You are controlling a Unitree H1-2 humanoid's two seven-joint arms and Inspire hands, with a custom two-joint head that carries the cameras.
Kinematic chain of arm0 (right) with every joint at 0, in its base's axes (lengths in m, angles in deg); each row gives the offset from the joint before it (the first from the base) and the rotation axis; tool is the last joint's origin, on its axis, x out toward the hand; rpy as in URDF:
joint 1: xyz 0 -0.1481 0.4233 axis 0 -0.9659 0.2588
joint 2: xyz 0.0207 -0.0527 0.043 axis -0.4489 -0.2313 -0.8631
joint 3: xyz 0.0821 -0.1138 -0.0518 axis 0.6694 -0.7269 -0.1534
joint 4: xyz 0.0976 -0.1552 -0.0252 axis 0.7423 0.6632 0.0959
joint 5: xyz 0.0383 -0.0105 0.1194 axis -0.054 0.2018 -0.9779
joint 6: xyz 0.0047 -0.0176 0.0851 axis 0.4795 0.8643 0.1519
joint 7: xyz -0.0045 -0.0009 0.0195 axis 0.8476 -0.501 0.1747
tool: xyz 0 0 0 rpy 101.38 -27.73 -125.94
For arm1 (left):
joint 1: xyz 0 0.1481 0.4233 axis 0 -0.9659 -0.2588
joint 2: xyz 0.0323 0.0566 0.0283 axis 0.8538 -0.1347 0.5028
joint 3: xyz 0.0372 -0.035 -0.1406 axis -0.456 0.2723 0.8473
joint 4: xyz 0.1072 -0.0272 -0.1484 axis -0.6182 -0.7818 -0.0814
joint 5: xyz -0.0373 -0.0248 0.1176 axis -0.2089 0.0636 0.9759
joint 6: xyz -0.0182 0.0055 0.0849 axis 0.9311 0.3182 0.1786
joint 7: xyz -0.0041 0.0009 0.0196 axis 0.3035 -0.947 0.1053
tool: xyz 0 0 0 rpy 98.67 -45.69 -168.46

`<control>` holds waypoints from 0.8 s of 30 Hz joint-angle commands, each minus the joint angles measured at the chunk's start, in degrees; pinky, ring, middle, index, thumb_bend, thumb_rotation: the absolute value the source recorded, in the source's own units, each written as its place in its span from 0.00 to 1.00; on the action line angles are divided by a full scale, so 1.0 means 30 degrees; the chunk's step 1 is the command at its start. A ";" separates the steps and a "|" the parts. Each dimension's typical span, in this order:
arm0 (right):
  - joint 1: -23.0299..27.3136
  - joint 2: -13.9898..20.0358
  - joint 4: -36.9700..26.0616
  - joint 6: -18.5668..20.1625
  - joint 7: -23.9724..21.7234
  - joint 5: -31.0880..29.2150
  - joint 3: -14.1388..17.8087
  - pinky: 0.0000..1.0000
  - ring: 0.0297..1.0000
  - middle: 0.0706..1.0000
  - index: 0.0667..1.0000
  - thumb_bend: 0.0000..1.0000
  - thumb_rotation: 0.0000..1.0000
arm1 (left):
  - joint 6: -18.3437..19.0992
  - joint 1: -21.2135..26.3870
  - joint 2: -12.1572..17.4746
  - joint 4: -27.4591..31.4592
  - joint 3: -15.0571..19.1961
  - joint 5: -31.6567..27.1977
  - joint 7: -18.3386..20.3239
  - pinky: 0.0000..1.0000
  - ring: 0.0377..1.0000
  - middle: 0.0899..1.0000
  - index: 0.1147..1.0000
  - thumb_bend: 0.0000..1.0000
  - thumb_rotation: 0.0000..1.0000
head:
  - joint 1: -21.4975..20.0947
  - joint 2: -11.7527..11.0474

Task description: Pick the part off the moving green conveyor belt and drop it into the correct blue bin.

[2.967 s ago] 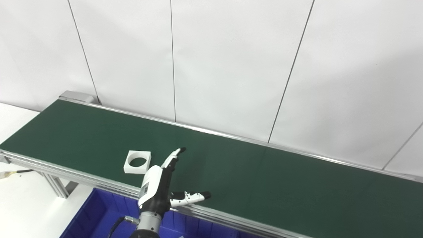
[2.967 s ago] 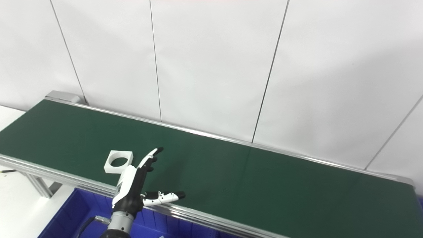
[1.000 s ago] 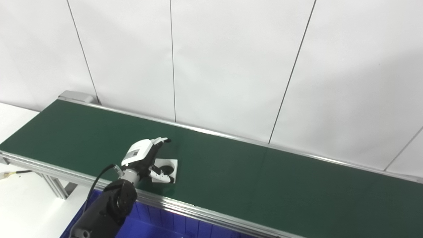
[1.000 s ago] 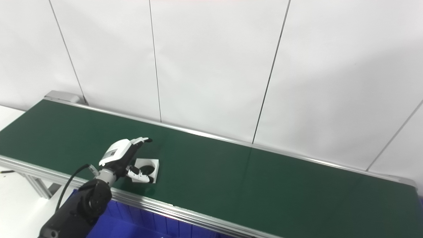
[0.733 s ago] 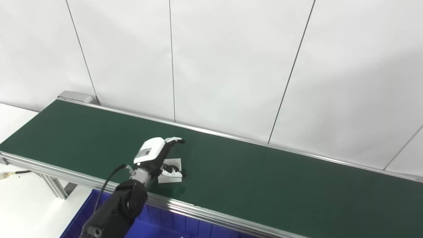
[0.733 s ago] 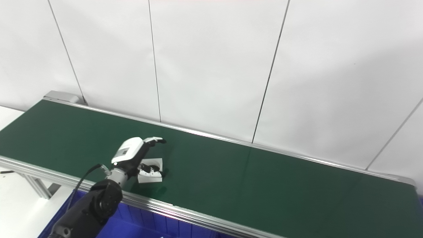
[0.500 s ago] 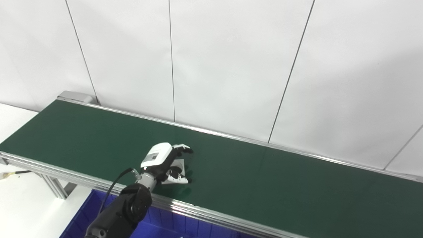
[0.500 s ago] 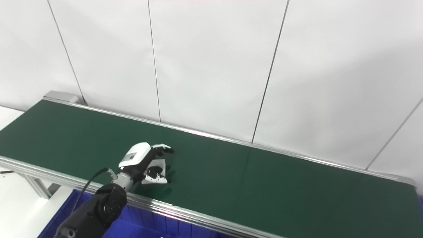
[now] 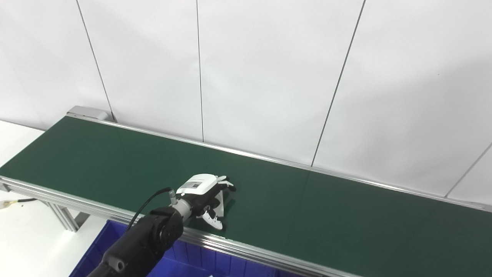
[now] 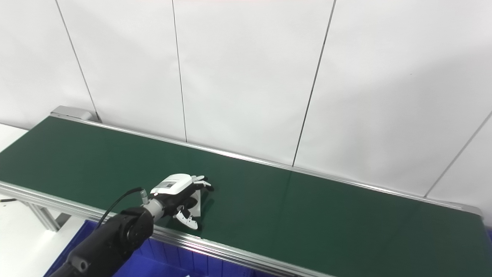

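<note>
Now, change: the left robot hand has travelled right along the green conveyor belt.
Grip: fingers opening by the white square part, tilted, near the belt's front edge.
Surface: matte belt, aluminium rails.

Matt green conveyor belt; brushed metal rails; glossy blue plastic bin.

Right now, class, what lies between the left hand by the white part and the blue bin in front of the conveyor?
Between the left hand, opening by the white part, and the blue bin lie green belt and the conveyor's silver rail, clearest in the left eye view.
</note>
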 commanded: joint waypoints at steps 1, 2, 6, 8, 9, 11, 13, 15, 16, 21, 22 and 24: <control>0.0020 -0.0027 -0.0703 -0.0907 0.0336 -0.0010 0.0097 0.85 0.88 0.84 0.92 0.93 0.00 | 0.1739 0.0054 0.0498 -0.0229 0.0180 0.0818 0.0237 0.80 0.87 0.90 0.74 0.60 0.00 | 0.0018 0.0010; 0.0024 -0.0021 -0.0690 -0.0944 0.0350 0.0014 0.0100 0.85 0.88 0.84 0.92 0.93 0.00 | 0.1864 0.0006 0.0390 -0.0280 0.0279 0.0928 -0.0158 0.77 0.86 0.89 0.74 0.59 0.00 | 0.0018 0.0010; 0.0015 -0.0013 -0.0712 -0.0852 0.0341 0.0132 0.0109 0.85 0.87 0.84 0.92 0.92 0.00 | 0.1551 -0.0275 -0.0171 -0.0753 0.1213 0.0504 -0.2352 0.59 0.67 0.71 0.49 0.50 0.02 | 0.0021 0.0006; 0.0030 -0.0011 -0.0625 -0.1014 0.0310 -0.0012 0.0128 0.85 0.87 0.84 0.92 0.92 0.00 | 0.1274 -0.0417 -0.0543 -0.1004 0.1860 0.0276 -0.3625 0.49 0.53 0.59 0.43 0.50 0.01 | 0.0035 0.0030; 0.0050 0.0011 -0.0585 -0.1077 0.0329 0.0044 0.0113 0.86 0.88 0.84 0.92 0.92 0.00 | 0.1182 -0.0477 -0.0673 -0.1007 0.2072 0.0351 -0.4229 0.44 0.47 0.53 0.42 0.50 0.01 | 0.0037 -0.0008; 0.0061 0.0015 -0.0590 -0.1048 0.0341 0.0113 0.0100 0.85 0.87 0.84 0.92 0.91 0.00 | 0.0813 -0.0572 -0.0856 -0.1063 0.2399 0.0424 -0.5360 0.34 0.43 0.50 0.38 0.50 0.00 | 0.0081 0.0030; 0.0061 -0.0010 -0.0635 -0.0940 0.0303 0.0069 0.0114 0.85 0.87 0.84 0.92 0.91 0.00 | 0.0537 -0.0622 -0.0991 -0.1111 0.2650 0.0292 -0.6106 0.29 0.42 0.48 0.39 0.50 0.00 | 0.0073 -0.0001; 0.0073 -0.0028 -0.0596 -0.0967 0.0293 -0.0007 0.0126 0.86 0.88 0.85 0.92 0.91 0.00 | 0.0344 -0.0603 -0.1045 -0.1197 0.2772 0.0237 -0.6592 0.27 0.42 0.47 0.40 0.50 0.00 | 0.0064 -0.0019; 0.0085 -0.0045 -0.0568 -0.0982 0.0303 -0.0021 0.0124 0.86 0.88 0.85 0.92 0.91 0.00 | 0.0247 -0.0582 -0.1059 -0.1274 0.2810 0.0231 -0.6789 0.25 0.41 0.46 0.40 0.50 0.00 | 0.0041 -0.0040; 0.0148 -0.0058 -0.0553 -0.0917 0.0314 0.0104 0.0082 0.86 0.88 0.85 0.92 0.90 0.00 | 0.0141 -0.0540 -0.1033 -0.1304 0.2835 0.0028 -0.7048 0.24 0.41 0.46 0.41 0.50 0.00 | 0.0027 -0.0068; 0.0151 -0.0081 -0.0561 -0.0888 0.0331 0.0126 0.0085 0.85 0.87 0.84 0.92 0.90 0.00 | 0.0082 -0.0540 -0.1030 -0.1302 0.2843 -0.0036 -0.7117 0.24 0.41 0.46 0.41 0.50 0.00 | 0.0012 -0.0064; 0.0175 -0.0099 -0.0538 -0.0850 0.0316 0.0120 0.0084 0.85 0.87 0.84 0.92 0.90 0.00 | -0.0286 -0.0604 -0.1053 -0.1233 0.2983 -0.0342 -0.7382 0.25 0.42 0.47 0.40 0.50 0.00 | -0.0014 -0.0041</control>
